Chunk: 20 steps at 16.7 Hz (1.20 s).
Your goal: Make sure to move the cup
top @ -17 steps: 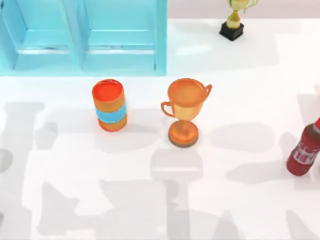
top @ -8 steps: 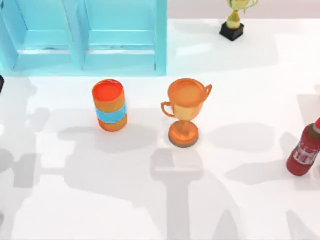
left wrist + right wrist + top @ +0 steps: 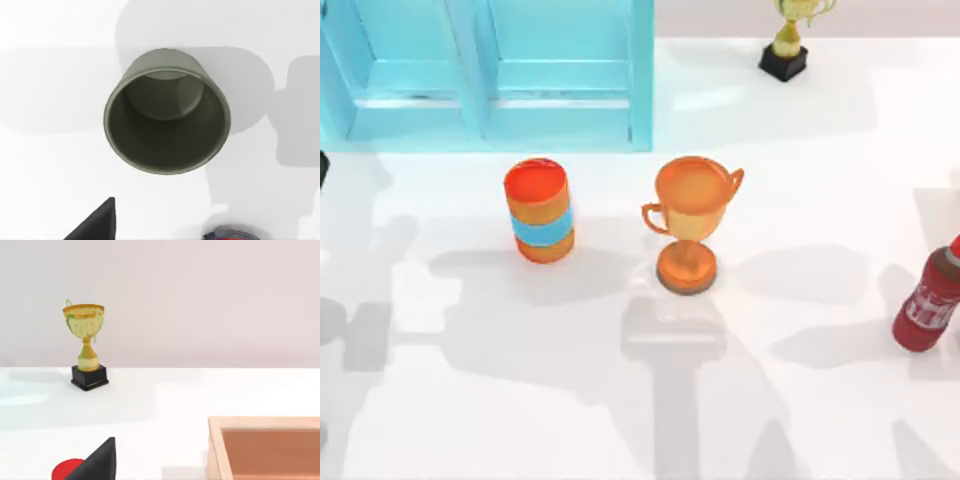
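An olive-green cup (image 3: 166,117) stands upright on the white table, seen from straight above in the left wrist view, with nothing inside it. A dark part of my left gripper (image 3: 97,224) shows at that view's edge, apart from the cup. A dark bit of the left arm (image 3: 322,167) sits at the top view's left edge. A dark part of my right gripper (image 3: 96,462) shows in the right wrist view, over the table.
An orange cylinder with a blue band (image 3: 539,210) and an orange trophy (image 3: 689,222) stand mid-table. A blue shelf unit (image 3: 490,75) is at the back left, a gold trophy (image 3: 787,40) at the back, a red bottle (image 3: 928,298) on the right. A wooden box (image 3: 265,445) lies near the right gripper.
Arm shadows on the table have shifted, and a dark bit of the left arm has come in at the top view's left edge. The objects have not moved.
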Motion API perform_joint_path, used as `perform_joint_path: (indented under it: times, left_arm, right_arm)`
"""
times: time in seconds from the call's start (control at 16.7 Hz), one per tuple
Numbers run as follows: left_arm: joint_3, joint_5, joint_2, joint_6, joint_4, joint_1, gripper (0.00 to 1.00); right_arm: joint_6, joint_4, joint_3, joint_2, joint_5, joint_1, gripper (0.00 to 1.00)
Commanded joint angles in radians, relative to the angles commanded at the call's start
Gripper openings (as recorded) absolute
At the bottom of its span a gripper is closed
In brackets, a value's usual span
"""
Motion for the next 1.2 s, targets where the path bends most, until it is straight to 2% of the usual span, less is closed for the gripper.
perform_joint_path:
  times: [0.18,0.54,0.9,1.2]
  left_arm:
    - [-0.057,0.0,0.02,0.0,0.07,0.003,1.0]
    - [-0.247,0.001,0.093,0.005,0.346,0.007,1.0]
    - [-0.275,0.001,0.103,0.006,0.377,0.008,1.0]
    - [-0.275,0.001,0.103,0.006,0.377,0.008,0.62]
  right_arm:
    - [0.0,0.0,0.0,0.0,0.0,0.0,1.0]
    - [0.0,0.0,0.0,0.0,0.0,0.0,1.0]
    - [0.0,0.0,0.0,0.0,0.0,0.0,1.0]
    - [0.0,0.0,0.0,0.0,0.0,0.0,1.0]
